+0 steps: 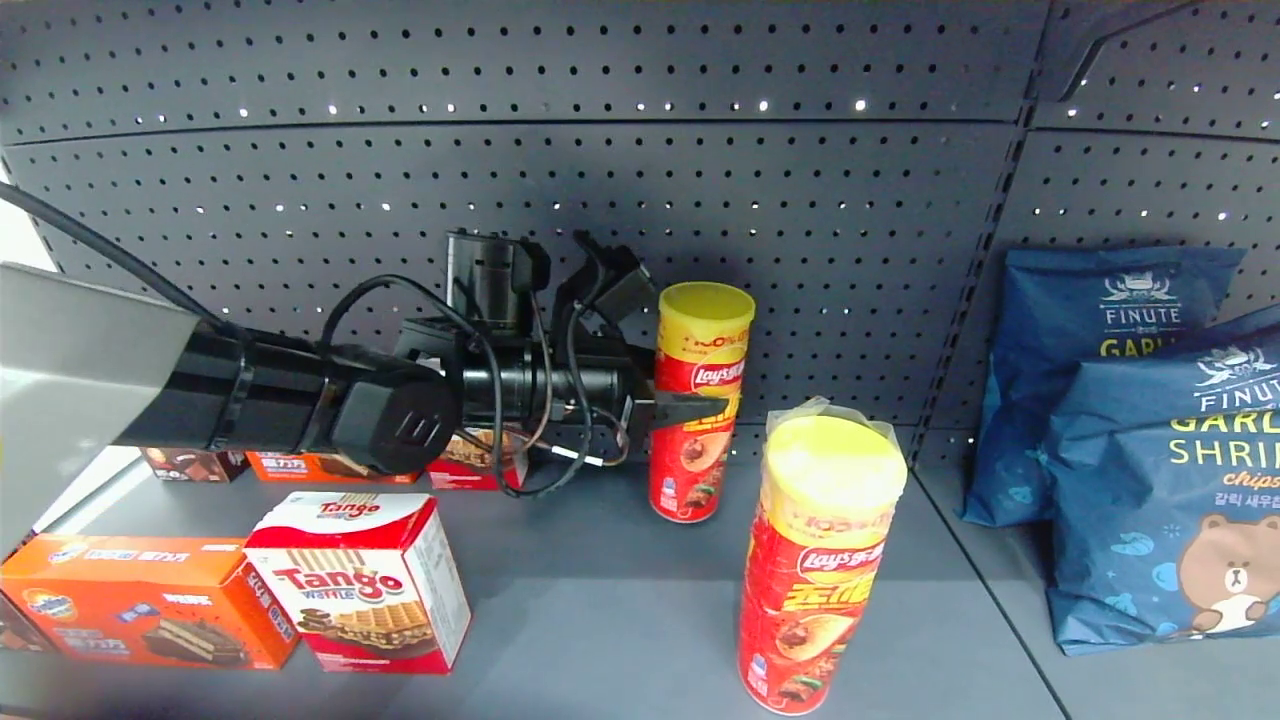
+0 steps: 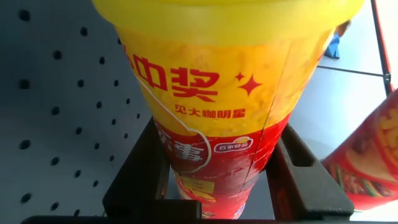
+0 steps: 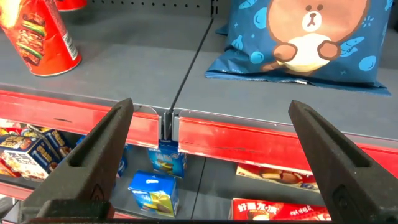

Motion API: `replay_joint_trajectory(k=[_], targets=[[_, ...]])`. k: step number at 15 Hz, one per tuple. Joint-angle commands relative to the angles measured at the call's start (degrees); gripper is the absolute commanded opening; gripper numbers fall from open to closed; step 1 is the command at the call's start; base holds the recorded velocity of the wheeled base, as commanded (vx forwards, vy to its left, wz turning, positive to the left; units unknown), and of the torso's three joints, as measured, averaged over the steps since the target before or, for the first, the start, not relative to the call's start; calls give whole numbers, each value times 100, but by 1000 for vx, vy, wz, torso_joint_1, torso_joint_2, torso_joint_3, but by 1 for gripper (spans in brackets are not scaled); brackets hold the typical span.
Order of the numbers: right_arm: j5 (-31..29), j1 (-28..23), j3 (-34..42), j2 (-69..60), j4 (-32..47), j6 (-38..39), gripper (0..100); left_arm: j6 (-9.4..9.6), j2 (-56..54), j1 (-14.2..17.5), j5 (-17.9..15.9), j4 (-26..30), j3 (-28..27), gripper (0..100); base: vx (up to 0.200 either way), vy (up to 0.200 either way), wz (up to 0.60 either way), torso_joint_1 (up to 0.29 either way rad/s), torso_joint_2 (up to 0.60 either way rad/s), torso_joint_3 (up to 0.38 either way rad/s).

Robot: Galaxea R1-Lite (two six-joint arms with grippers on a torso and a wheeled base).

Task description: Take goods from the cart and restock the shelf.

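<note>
Chips can sits at the far side of the shelf, just beside the pegboard back; can't tell if its base is seated
Upright, long axis vertical, yellow lid up
Room: bare shelf left and near of it; second can nearer and to the right, apart; blue bags well right; wafer box near left
Left gripper comes in level from the left, fingers clamped on the can at mid-height
Right gripper has its fingers spread wide, off the shelf's near edge by the red rail
</note>
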Motion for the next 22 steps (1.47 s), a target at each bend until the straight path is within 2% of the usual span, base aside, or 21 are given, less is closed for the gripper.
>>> replay_joint_trajectory(k=[1,6,8,20,21,22], targets=[[6,-4,0,9,-1,0,100,-10,164,-69,1,-16,-109,0,0,0,0,0,0,0],[-3,5,0,18,-1,0,100,-54,375,-192,10,-112,-267,0,0,0,0,0,0,0],[6,-4,0,18,-1,0,100,-177,480,-245,10,-200,-293,0,0,0,0,0,0,0],[-3,5,0,18,-1,0,100,-212,744,-254,28,-464,-337,0,0,0,0,0,0,0],[6,5,0,18,-1,0,100,-212,753,-254,28,-473,-328,100,0,0,0,0,0,0],[6,-4,0,18,-1,0,100,-212,744,-254,28,-473,-328,100,0,0,0,0,0,0]])
